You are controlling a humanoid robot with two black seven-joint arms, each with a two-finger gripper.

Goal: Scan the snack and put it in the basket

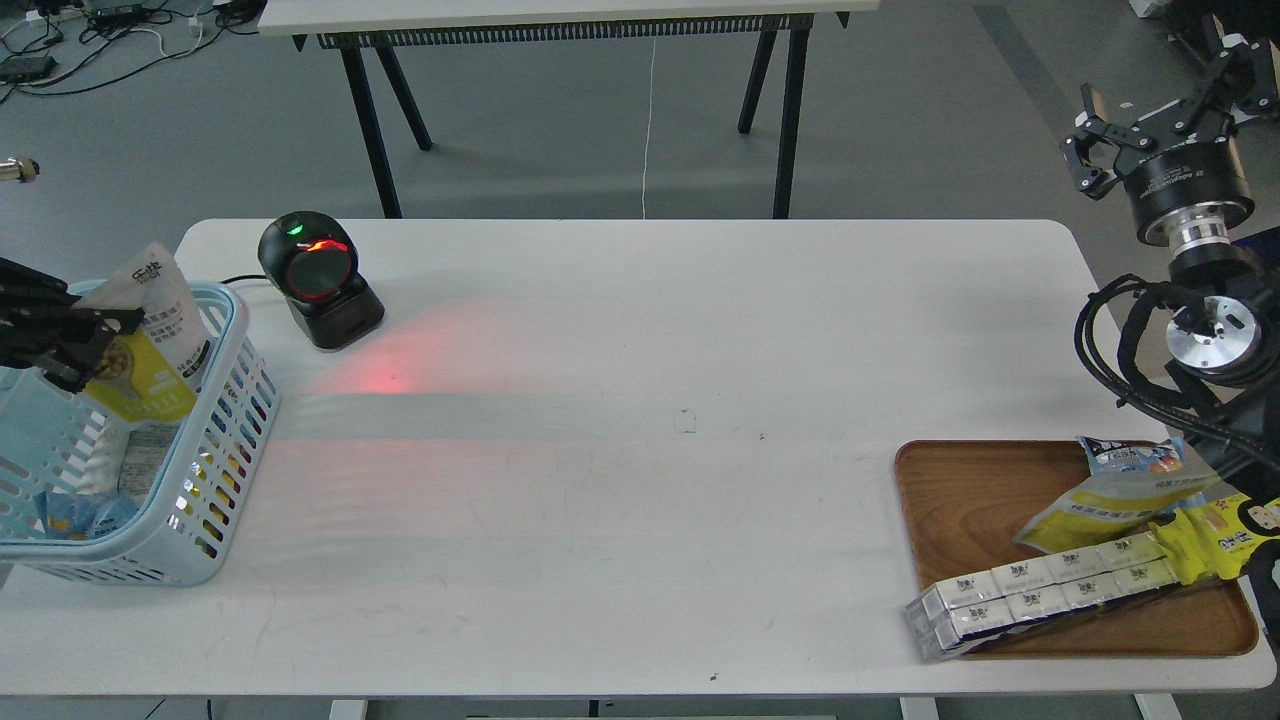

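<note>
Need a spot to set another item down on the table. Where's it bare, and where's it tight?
Bare: the wide middle of the table, between the basket and the wooden tray, in front of the scanner. Crowded: the tray's right half, piled with packs, and the basket, where the left gripper holds the snack.

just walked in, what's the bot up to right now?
The left gripper holds the small yellow bean snack pouch over the light blue basket, not yet released. The barcode scanner beside the basket is lit, casting red light on the white table. The right gripper is raised and empty, off the table's far right. More snack packs wait on the wooden tray.
</note>
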